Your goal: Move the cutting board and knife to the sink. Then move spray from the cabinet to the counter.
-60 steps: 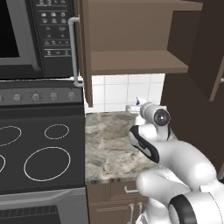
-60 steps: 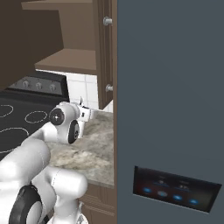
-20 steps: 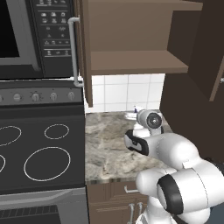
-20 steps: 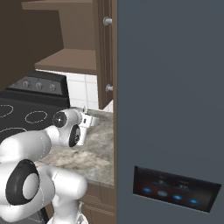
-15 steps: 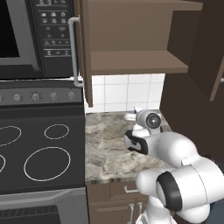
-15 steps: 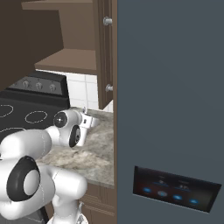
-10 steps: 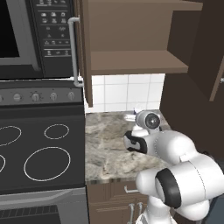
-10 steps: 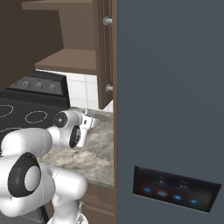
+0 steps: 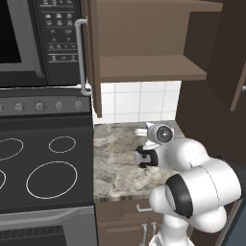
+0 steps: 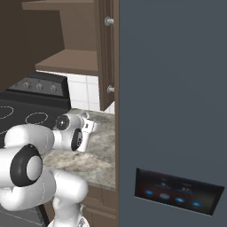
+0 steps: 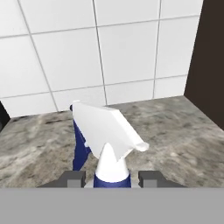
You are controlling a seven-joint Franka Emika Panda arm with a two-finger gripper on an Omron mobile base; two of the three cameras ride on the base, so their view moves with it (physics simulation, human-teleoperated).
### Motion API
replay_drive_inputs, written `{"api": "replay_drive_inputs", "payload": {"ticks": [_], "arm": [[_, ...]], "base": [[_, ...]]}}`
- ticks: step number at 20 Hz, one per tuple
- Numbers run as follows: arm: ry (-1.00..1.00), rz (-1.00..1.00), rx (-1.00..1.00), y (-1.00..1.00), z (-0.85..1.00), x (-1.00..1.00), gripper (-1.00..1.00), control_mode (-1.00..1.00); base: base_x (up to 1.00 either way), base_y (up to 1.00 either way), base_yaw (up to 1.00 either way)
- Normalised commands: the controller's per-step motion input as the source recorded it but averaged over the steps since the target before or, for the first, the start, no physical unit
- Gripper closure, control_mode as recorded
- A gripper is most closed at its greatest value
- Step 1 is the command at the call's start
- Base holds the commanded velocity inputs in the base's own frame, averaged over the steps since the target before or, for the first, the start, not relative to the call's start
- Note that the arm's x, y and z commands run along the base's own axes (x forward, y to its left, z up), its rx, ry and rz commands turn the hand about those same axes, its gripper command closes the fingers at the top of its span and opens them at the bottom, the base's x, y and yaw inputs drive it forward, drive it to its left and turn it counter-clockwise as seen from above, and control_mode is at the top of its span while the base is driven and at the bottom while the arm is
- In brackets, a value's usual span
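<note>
My gripper (image 11: 112,177) is shut on the spray (image 11: 109,127), a dark blue bottle with a white spray head; in the hand view its neck sits between the two dark fingertips (image 11: 73,177). The nozzle points toward the white tiled wall. Below it lies the mottled stone counter (image 9: 115,158); I cannot tell whether the bottle's base touches it. In the left base view my hand is low over the counter's back right corner. The cabinet (image 9: 144,67) above stands open, its shelf bare. The cutting board, the knife and the sink are out of view.
The black stovetop (image 9: 43,163) with white rings lies left of the counter, under the microwave (image 9: 29,43). The open cabinet door (image 10: 106,53) hangs above the counter. A tall dark grey panel (image 10: 173,111) walls off the right side.
Since three seconds ago the arm has come down and the hand has sunk toward the counter with the spray. Over the last second it has kept moving down.
</note>
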Motion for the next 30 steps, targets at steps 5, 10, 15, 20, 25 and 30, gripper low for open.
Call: {"api": "replay_drive_inputs", "payload": {"ticks": [5,10,15,20,25,30], "arm": [[0.0,-0.02,0.0,0.0,-0.45,0.0,1.0,-1.0],[0.0,-0.02,0.0,0.0,-0.44,0.0,1.0,-1.0],[0.0,-0.03,0.0,0.0,-0.4,-0.12,1.0,-1.0],[0.0,-0.03,0.02,0.0,-0.37,-0.32,1.0,-1.0],[0.0,-0.03,0.02,0.0,-0.38,-0.29,1.0,-1.0],[0.0,-0.04,0.01,0.0,-0.42,-0.23,1.0,-1.0]], "base": [[0.0,0.0,0.0],[0.0,0.0,0.0],[0.0,0.0,0.0],[0.0,0.0,0.0],[0.0,0.0,0.0],[0.0,0.0,0.0]]}}
